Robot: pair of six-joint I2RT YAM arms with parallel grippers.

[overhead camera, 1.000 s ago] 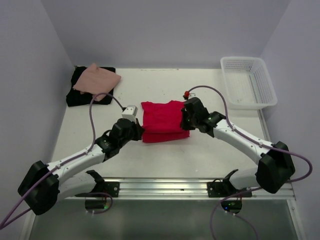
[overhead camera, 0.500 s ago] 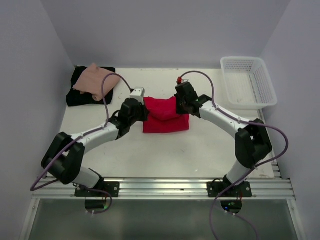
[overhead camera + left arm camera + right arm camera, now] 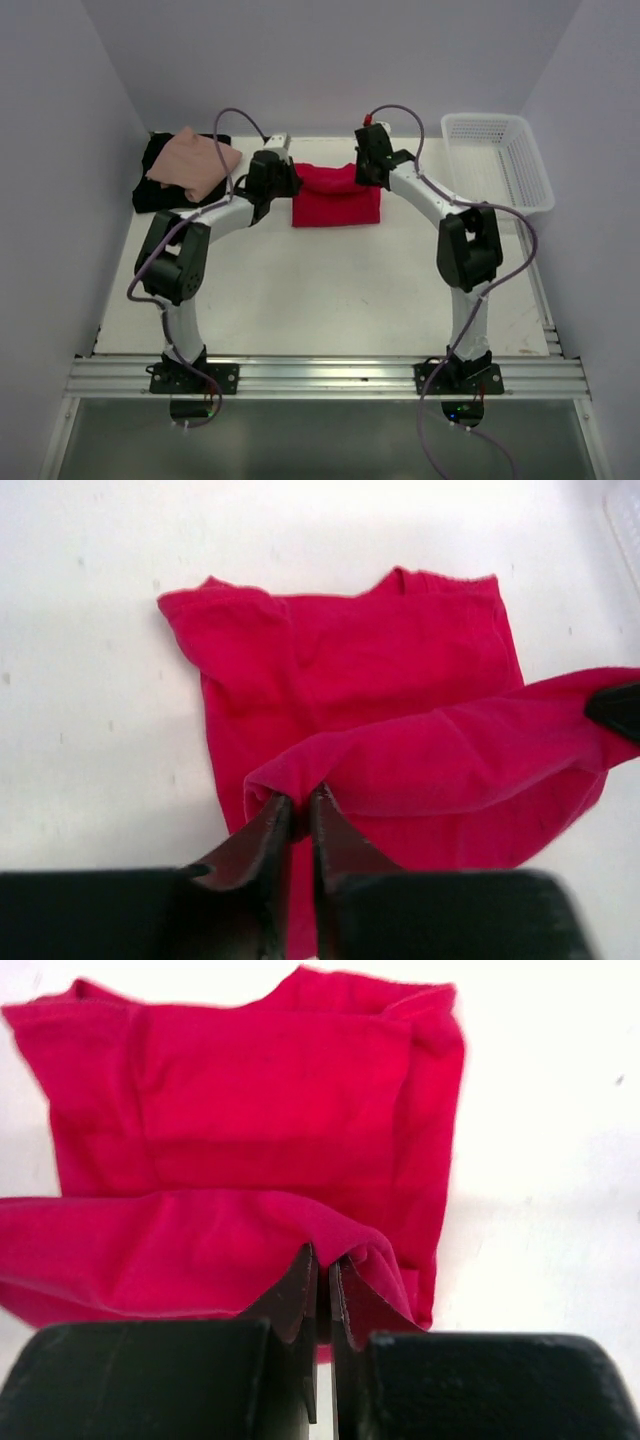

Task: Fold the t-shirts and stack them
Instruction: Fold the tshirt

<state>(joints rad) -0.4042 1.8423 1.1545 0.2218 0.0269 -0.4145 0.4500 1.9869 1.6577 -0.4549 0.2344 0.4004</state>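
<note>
Red t-shirt (image 3: 336, 200) lies flat on the far middle of the table (image 3: 300, 290), with one edge raised in a taut fold strung between my pincers. My left gripper (image 3: 297, 810) is clenched on the fold's left end and my right gripper (image 3: 323, 1265) on its right end, both arms stretched well forward, wrists flanking the shirt. Pink t-shirt (image 3: 195, 160) sits on the black t-shirt (image 3: 155, 195) far left, well apart; probably folded, hard to tell.
</note>
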